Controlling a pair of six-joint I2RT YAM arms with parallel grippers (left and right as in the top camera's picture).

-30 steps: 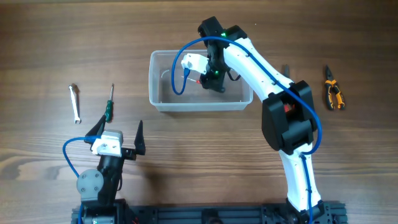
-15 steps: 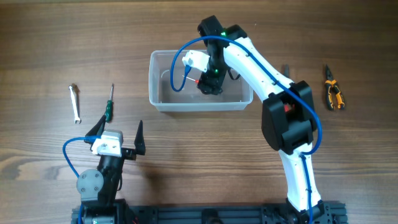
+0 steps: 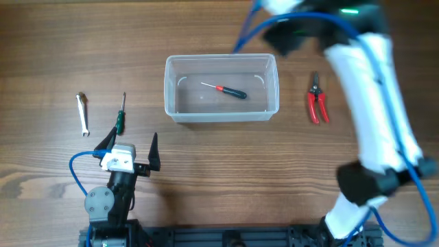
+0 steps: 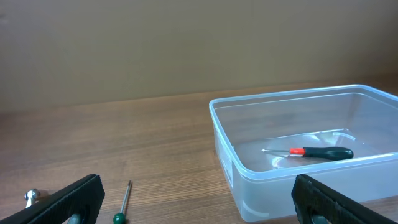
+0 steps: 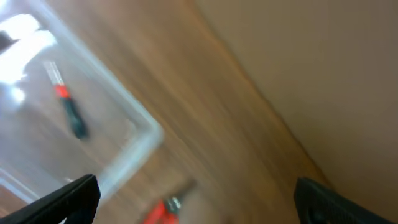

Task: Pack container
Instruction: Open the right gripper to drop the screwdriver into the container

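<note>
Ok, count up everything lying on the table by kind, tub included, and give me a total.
screwdrivers: 2, a red-and-black screwdriver inside the container, a green screwdriver outside it
wrench: 1
pliers: 2, one red, one orange-and-black
container: 1
Total: 6

Brown wood-grain table (image 3: 206,158); plain beige wall (image 4: 186,43) behind; soft even light
</note>
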